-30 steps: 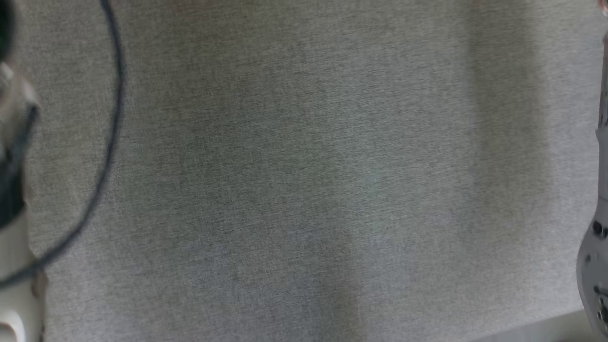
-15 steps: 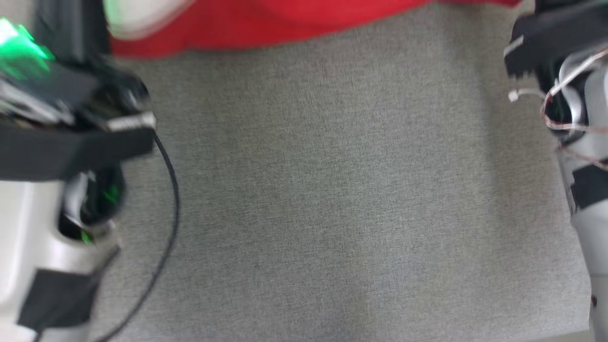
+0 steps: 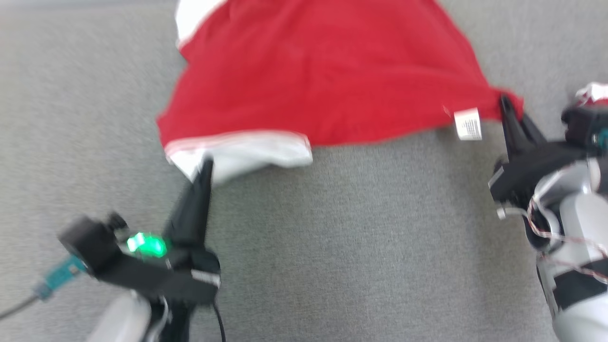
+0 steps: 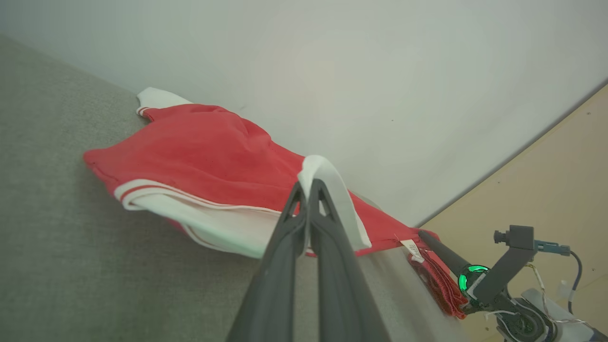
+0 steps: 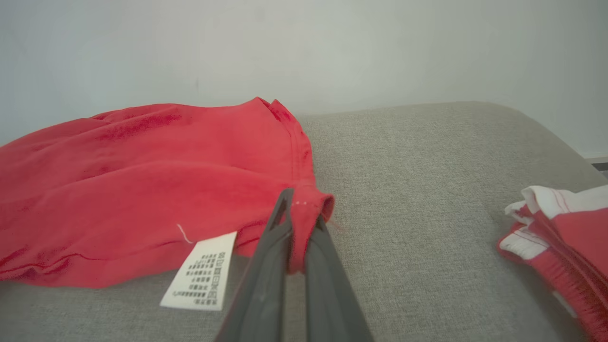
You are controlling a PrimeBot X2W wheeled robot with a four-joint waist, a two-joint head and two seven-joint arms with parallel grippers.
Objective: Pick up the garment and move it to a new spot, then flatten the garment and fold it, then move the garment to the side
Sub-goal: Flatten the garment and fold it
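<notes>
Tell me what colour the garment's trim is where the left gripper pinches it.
White trim on the red garment; clearest in the left wrist view.

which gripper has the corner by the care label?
The right gripper, shut on a hem corner of the red fabric garment beside its white printed care label. The left gripper pinches the white trim band instead.

The garment [image 3: 323, 80] was red, its cuff [image 3: 247, 154] white with thin red stripes, its label [image 3: 468, 124] white with dark print. The cushion [image 3: 361, 237] was flecked grey. The left gripper [image 3: 205, 167] and right gripper [image 3: 504, 102] were black; a light [image 3: 145, 244] glowed green.
</notes>
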